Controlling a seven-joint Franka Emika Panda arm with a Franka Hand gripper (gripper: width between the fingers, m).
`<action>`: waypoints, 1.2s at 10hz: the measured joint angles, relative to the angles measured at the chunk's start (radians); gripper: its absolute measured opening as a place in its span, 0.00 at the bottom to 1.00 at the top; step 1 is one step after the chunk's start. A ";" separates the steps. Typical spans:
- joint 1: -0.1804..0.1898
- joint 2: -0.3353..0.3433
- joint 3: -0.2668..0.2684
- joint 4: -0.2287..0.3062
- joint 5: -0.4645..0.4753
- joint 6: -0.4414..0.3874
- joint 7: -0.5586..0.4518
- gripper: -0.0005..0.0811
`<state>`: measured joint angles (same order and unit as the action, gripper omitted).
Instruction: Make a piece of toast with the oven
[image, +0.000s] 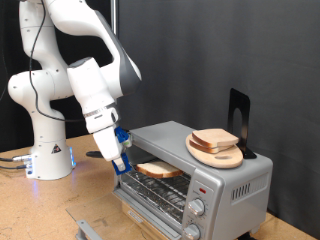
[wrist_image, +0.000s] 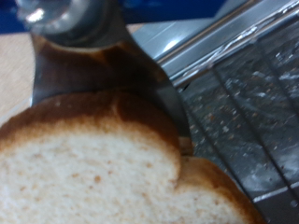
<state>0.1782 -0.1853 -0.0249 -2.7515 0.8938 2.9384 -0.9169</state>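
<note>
Pincer (image: 124, 163) clasping spatula that carries flat tan-crusted piece of toast (image: 158, 170), over wire rack of boxy silver oven (image: 230, 185)

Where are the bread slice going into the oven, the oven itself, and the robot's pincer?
piece of toast (image: 158, 170): exterior view, its pale face.
oven (image: 235, 182): exterior view, grey front panel.
pincer (image: 122, 162): exterior view, fingertips at the slice's edge.

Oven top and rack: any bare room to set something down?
On the oven top, bare metal lies at the exterior view's left of the round board, which carries bread and crowds the right end. The rack is bare towards the knobs; its left end is crowded by the gripper holding a spatula that carries the piece of toast.
</note>
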 joint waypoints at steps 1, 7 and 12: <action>0.008 0.002 -0.003 0.006 0.039 0.007 -0.050 0.45; 0.000 0.013 -0.001 0.012 -0.010 0.032 -0.074 0.45; -0.057 0.104 -0.002 0.013 -0.171 0.123 -0.044 0.45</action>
<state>0.1212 -0.0817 -0.0267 -2.7382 0.7223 3.0615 -0.9612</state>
